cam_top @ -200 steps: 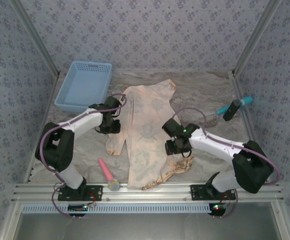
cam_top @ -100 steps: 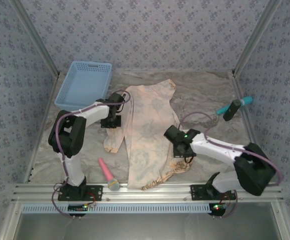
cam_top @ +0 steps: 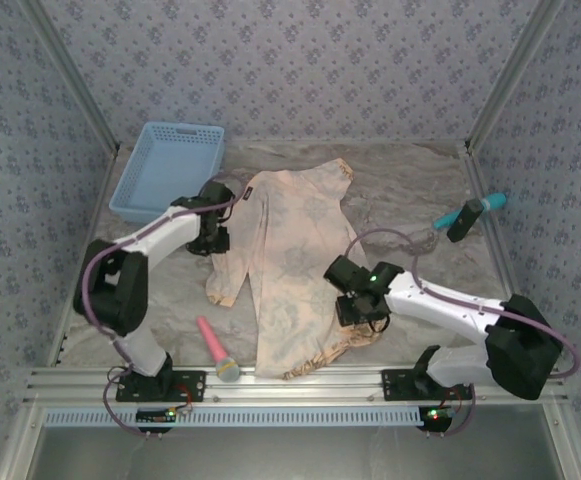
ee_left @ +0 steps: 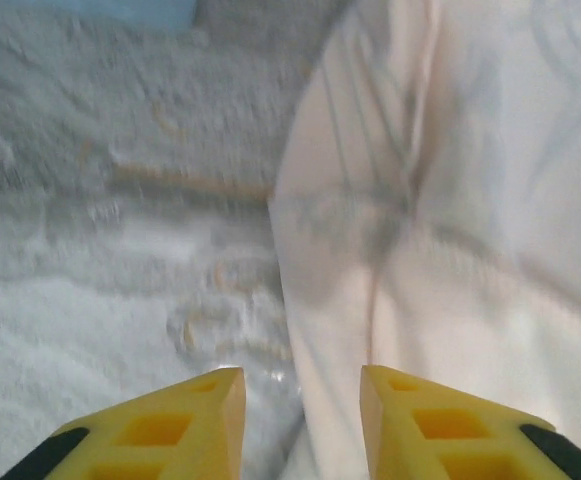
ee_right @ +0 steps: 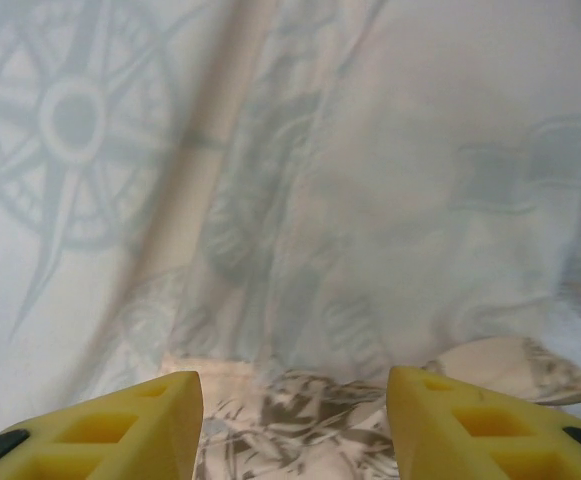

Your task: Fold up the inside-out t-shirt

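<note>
Inside-out t-shirt (cam_top: 295,260) lies mid-table (cam_top: 420,180). It is soft, thin peach-tan cloth with the pale reverse up and faint grey compass and emblem prints showing through. The outline is a long, narrow strip, wrinkled, with lengthwise creases. Its long axis runs from the far end, tilted slightly right, down to the near edge by the rail. One sleeve (cam_top: 226,285) sticks out on its left as a small flap. At the near right corner a bunched bit (cam_top: 362,335) shows darker brown print. The table cover is grey and crinkled.

Left gripper (cam_top: 213,238) sits at the shirt's left edge, on the far half, just beyond the sleeve. In the left wrist view the gripper (ee_left: 300,385) is released, its yellow fingers (ee_left: 170,425) apart. The shirt (ee_left: 470,250) edge runs ahead of the gap, with cloth to the right and bare table (ee_left: 90,250) to the left. The view is blurred, so contact with the cloth can't be judged.

Right gripper (cam_top: 362,312) is at the shirt's right edge, on the near half, by the bunched corner. In the right wrist view the gripper (ee_right: 295,395) is spread wide and grasps nothing. The cloth (ee_right: 370,180) lies directly below, with a compass print at upper left, a diagonal fold ridge, and the dark-printed bunch between the tips.

Blue plastic basket (cam_top: 185,127) with lattice walls stands far left. A pink stick (cam_top: 210,343) lies near left. A teal and black tool (cam_top: 468,213) lies far right, well apart from the shirt.
</note>
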Controlling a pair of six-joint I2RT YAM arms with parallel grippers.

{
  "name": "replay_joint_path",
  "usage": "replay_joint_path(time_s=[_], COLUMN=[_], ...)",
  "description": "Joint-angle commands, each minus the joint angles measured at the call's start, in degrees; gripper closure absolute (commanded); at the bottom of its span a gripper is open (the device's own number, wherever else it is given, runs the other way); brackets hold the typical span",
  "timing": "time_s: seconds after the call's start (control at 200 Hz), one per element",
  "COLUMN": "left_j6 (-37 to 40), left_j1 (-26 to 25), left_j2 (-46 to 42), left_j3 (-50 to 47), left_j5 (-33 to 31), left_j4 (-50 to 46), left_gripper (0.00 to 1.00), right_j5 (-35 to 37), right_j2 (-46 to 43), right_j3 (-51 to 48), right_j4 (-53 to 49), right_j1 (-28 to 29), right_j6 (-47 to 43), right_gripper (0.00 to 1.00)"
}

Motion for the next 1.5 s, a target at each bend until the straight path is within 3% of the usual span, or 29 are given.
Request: replay_joint_path(time_s=[0.0,0.06,0.13,0.17,0.24,0.36,0.495,0.645,0.735,0.8,0.835,0.894,0.989,1.169,1.289,1.414,1.494], left_j6=[-2.7,-3.9,-4.4,-4.3,-3.5,-1.3,-0.3,-0.5,-1.0,-1.2,-1.1,-1.0,-1.1,-0.4,-0.4,-0.1,-0.1], left_j1=[-1.0,-1.2,-1.4,-1.4,-1.3,-0.7,1.9,4.7,5.7,6.2,6.2,6.2,6.0,5.0,5.2,5.9,6.8], left_j2=[-2.9,-2.0,0.3,1.5,2.4,2.0,-0.5,-4.9,-6.5,-7.5,-8.2,-9.5,-11.3,-11.8,-9.6,-7.3,-7.3], left_j3=[-6.0,-8.3,-8.5,-8.0,-7.2,-6.3,-7.2,-8.9,-9.8,-10.1,-10.5,-11.0,-12.1,-14.3,-14.6,-13.6,-13.5], left_j5=[5.8,7.4,7.9,7.1,4.2,-0.6,-1.6,4.5,6.7,7.4,7.8,8.9,10.8,14.4,13.2,13.1,13.5], left_j4=[1.1,5.2,6.3,5.8,4.5,2.2,1.9,3.3,3.5,2.7,2.2,1.9,0.1,3.5,5.1,4.8,4.6], left_gripper=[0.51,0.49,0.52,0.66,1.0,1.0,1.0,1.0,0.86,0.56,0.45,0.4,0.4,0.43,0.62,0.9,1.0], right_j5=[-0.4,1.0,2.9,5.4,10.3,14.7,10.0,7.6,6.9,5.2,3.9,3.8,5.2,-9.2,-13.3,-11.5,-9.5], right_j2=[4.7,7.9,10.4,10.4,7.3,-1.1,-9.4,-12.0,-12.3,-12.7,-13.3,-13.8,-12.9,-3.6,3.4,10.5,13.9], right_j3=[0.5,-0.1,-0.3,0.2,1.1,-0.3,-5.8,-9.6,-10.7,-9.9,-9.4,-7.2,-2.2,4.2,6.3,9.1,10.9], right_j4=[1.2,2.9,3.3,1.3,-3.8,-9.4,-8.2,-2.5,-1.2,-0.7,-0.5,-2.0,-4.2,10.0,18.9,17.3,14.5], right_j1=[2.4,2.9,3.4,3.6,3.8,-1.3,-19.2,-34.9,-38.2,-39.4,-38.8,-36.3,-27.0,-6.1,3.3,13.3,18.9], right_j6=[-0.8,0.5,2.3,4.5,9.0,13.1,13.6,9.2,9.1,7.8,6.3,4.7,2.1,-6.6,-5.9,-7.7,-9.5], right_gripper=[0.47,0.53,0.81,0.99,1.0,1.0,1.0,1.0,1.0,0.72,0.64,0.59,0.58,0.59,0.57,0.46,0.42])
